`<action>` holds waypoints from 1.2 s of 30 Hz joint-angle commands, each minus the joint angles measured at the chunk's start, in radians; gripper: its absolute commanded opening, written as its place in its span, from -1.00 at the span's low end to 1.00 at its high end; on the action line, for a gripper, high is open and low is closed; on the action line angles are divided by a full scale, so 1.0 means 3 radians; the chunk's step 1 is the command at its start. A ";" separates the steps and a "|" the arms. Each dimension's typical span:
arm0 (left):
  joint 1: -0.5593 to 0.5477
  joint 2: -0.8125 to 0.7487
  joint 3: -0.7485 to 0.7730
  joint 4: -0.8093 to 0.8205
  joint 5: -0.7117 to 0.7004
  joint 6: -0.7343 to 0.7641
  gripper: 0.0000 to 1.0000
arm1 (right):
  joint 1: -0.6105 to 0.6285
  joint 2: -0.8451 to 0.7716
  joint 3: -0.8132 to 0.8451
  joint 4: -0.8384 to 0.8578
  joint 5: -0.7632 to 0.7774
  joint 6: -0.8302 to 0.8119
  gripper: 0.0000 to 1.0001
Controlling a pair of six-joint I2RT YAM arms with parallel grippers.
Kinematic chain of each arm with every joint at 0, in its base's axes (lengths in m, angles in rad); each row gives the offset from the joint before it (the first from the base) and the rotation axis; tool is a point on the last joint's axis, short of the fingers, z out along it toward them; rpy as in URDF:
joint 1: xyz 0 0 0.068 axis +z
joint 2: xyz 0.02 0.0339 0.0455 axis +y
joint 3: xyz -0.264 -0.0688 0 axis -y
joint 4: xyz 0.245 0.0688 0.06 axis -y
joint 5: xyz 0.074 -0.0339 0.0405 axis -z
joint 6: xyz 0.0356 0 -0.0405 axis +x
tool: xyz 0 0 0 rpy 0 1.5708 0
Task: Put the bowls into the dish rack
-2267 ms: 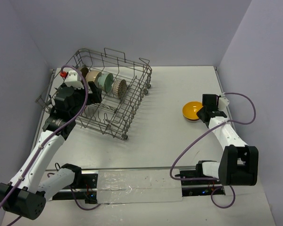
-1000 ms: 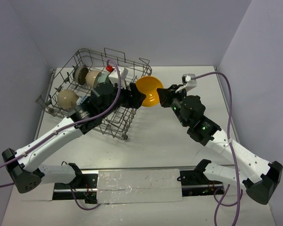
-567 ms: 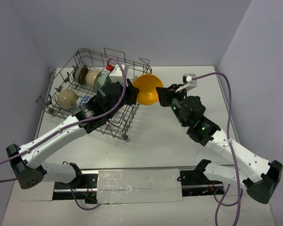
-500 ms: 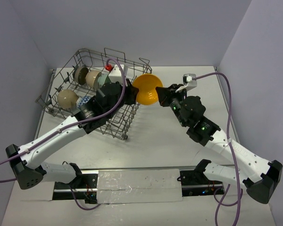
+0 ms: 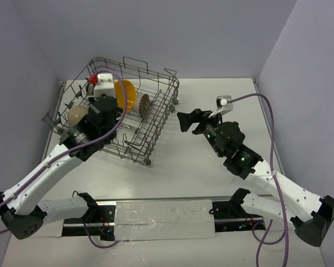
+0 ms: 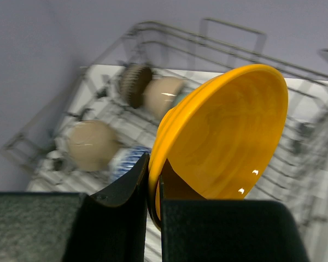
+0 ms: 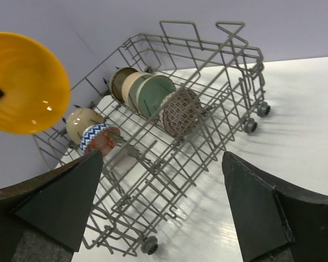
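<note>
One orange-yellow bowl (image 6: 224, 142) is pinched by its rim in the nearly closed left gripper (image 6: 153, 169). It is held on edge above the dish rack (image 5: 161, 119), presumably so it can be slotted upright between the tines. Stored on edge inside: a row of four bowls (image 7: 156, 94) and a pair of bowls (image 7: 82, 123) further left. The right gripper (image 5: 188, 119) is spread wide and empty over the table (image 5: 211, 161) beside the rack, judged clear of loading.

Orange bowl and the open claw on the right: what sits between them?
Top view: a patterned bowl, the dish rack's side wall, then bare table.
</note>
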 commanded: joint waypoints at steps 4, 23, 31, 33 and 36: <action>0.0507 -0.0026 -0.0168 -0.0198 -0.0505 0.0662 -1.00 | 0.0018 -0.0304 -0.0188 -0.0020 0.0427 -0.0147 1.00; 0.0677 0.0849 -0.0577 0.0145 -0.0561 0.1297 -1.00 | -0.0064 -0.0836 -0.0720 0.0000 0.1045 -0.0254 1.00; 0.0615 0.1109 -0.0557 0.0073 -0.0602 0.1286 -1.00 | -0.0130 -0.0877 -0.0838 0.0077 0.1066 -0.0244 1.00; 0.0600 0.1156 -0.0531 0.0033 -0.0617 0.1256 -1.00 | -0.0135 -0.0877 -0.0848 0.0077 0.1076 -0.0244 1.00; 0.0554 0.1232 -0.0521 0.0022 -0.0632 0.1246 -1.00 | -0.0151 -0.0887 -0.0858 0.0082 0.1066 -0.0239 1.00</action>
